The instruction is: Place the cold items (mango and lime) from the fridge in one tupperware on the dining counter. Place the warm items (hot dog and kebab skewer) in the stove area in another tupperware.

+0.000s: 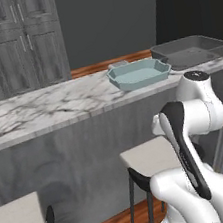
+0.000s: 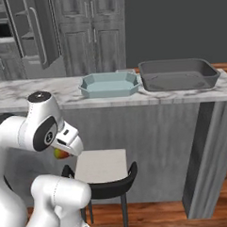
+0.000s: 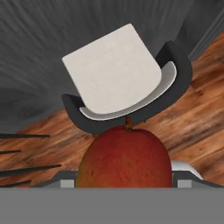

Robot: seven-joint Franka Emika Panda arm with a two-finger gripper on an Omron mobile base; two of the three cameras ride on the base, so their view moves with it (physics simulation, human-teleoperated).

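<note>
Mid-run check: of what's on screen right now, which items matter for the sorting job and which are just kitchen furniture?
Belongs to the job:
- mango, held in the gripper, low in front of the counter
- pale blue-green tupperware, on the dining counter
- dark grey tupperware, right beside it

Just there:
- fridge, door open
- stool below the hand
- grey cabinets

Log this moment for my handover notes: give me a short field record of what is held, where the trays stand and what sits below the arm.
held item: mango, between the fingers
gripper: low, in front of the counter side
pale blue-green tray: on the marble counter, looks empty
dark grey tray: beside it on the counter, looks empty
below the hand: stool with a pale seat
</note>
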